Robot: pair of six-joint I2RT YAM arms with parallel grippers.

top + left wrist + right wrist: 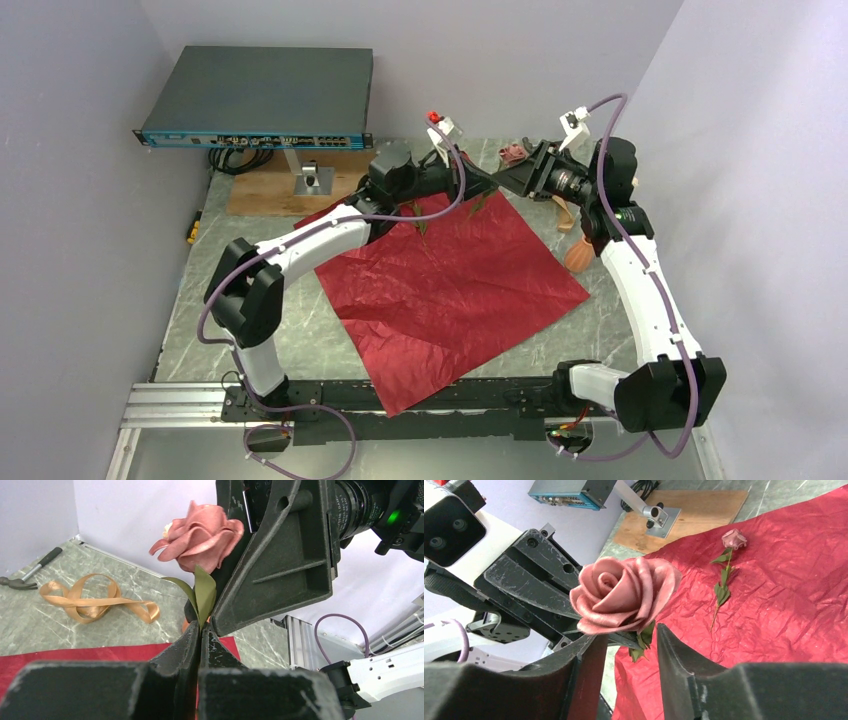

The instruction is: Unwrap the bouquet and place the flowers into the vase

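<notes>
Left fingers [201, 635]: pressed together on the green stem and leaf just under the pink rose [200, 535], which is held up in the air.
Rose position: seen from above, at 12 o'clock of the wrapping paper [450, 290], where the two arms meet.
Right fingers [629, 641]: apart, one on each side of the same stem below the bloom. Whether they touch it cannot be told.
Vase [578, 255]: orange, on the counter at 3 o'clock of the paper, partly hidden behind the right arm.
Left wrist view: a looped tan ribbon [90, 602] lies on the counter at 8 o'clock of the rose, with a hammer-like tool [25, 577] further left.
Right wrist view: a second rose [734, 539] lies flat on the paper, with its stem and leaves trailing.
Surface: grey-green marbled counter [200, 330]. The dark red crinkled paper is spread open on it, a square set cornerwise.
Room: pale lilac walls. A dark equipment box [265, 95] sits on a stand at 11 o'clock, above a wooden board [262, 192].
</notes>
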